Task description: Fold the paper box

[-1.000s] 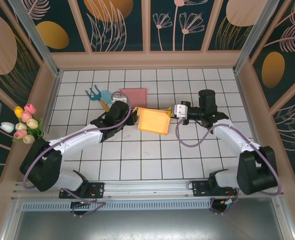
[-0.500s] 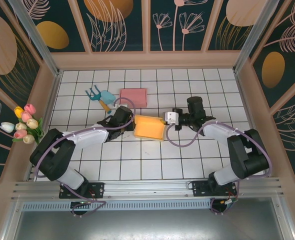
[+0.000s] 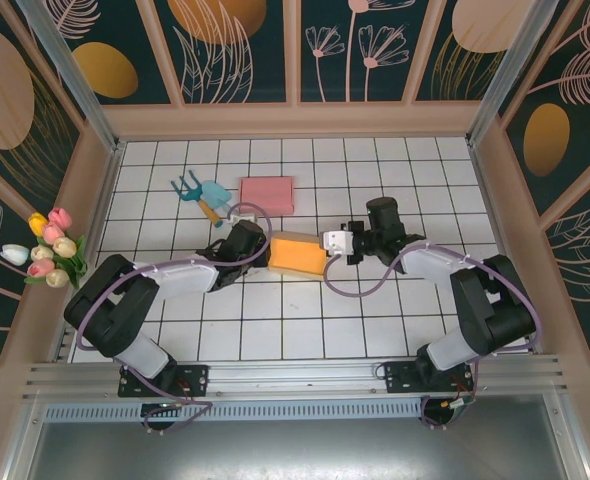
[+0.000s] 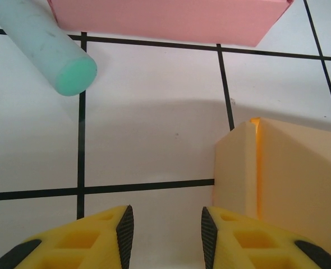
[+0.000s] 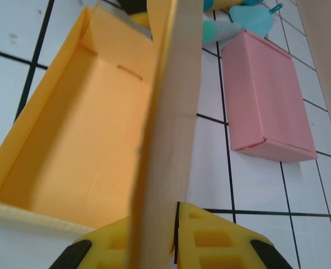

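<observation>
Both arms have drawn in lower over the last second, and the paper box (image 3: 297, 255) now lies flatter on the tiled surface (image 3: 275, 320), at the middle of the overhead frame. At its left end sits the left claw (image 3: 259, 250). In the wrist view its fingers (image 4: 98, 235) stand partly apart over bare tile, holding nothing, with the box corner just to their right. At the right end, the right claw (image 5: 174, 235) is pinched nearly closed on an upright wall of the box. Judging by this, the box is being set down. Next, the left claw probably has to catch the wall beside it and fold it up. Higher in the frame lie a pink box (image 3: 267, 193) and a teal tool (image 3: 200, 192).
</observation>
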{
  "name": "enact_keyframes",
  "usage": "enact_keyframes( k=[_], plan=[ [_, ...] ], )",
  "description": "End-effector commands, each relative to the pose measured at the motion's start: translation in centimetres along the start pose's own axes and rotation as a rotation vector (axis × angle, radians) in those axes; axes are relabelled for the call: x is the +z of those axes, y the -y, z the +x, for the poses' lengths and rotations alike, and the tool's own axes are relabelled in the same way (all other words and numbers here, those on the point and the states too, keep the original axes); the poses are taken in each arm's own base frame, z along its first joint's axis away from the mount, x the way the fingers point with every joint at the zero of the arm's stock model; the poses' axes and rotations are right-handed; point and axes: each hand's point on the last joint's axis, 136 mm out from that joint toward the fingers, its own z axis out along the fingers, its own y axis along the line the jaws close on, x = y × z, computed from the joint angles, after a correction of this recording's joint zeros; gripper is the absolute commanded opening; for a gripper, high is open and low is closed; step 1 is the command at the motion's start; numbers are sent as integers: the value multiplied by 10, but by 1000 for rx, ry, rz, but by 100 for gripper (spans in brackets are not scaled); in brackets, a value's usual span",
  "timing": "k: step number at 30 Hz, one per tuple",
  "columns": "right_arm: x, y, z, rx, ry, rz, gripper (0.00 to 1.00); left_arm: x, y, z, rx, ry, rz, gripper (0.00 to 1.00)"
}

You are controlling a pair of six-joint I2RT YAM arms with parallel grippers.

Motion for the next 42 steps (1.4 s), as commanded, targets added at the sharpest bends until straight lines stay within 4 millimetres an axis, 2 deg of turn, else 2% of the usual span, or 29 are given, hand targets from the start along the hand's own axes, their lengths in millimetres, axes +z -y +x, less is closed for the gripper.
enact_keyframes(
  k=[1,4,8,11,14,17,21,22,26,29,32,36,41,42],
  plan=[
    [5,-22,20,4,-114,-82,14,-3,-17,-1,-22,53,-78,38],
    [6,-27,24,-13,-147,-98,14,-15,-40,-3,-61,118,-159,38],
    [9,-32,26,-34,-185,-117,14,-39,-48,-11,-112,188,-150,39],
    [9,-32,26,-48,-210,-128,14,-61,-43,-26,-140,233,-106,40],
    [7,-31,23,-69,-225,-123,14,-81,-30,-45,-161,272,-40,40],
    [6,-33,22,-99,-251,-122,21,-91,-18,-61,-168,294,2,40],
    [6,-34,24,-125,-284,-124,24,-84,-4,-63,-158,268,36,40],
    [9,-38,18,-142,-278,-131,24,-80,1,-62,-151,259,46,40],
    [11,-39,15,-166,-292,-139,35,-64,23,-49,-88,224,44,41],
    [10,-38,14,-174,-308,-144,37,-51,32,-41,-65,196,44,42],
    [8,-38,14,-186,-328,-148,38,-41,31,-38,-55,187,15,42],
    [3,-37,15,-198,-357,-154,45,-31,25,-30,-45,177,-19,42],
    [-9,-41,11,-174,-383,-195,58,-15,16,-13,-25,143,-60,42],
    [-12,-42,10,-170,-387,-198,64,-12,15,-10,-22,136,-63,42]
  ],
)
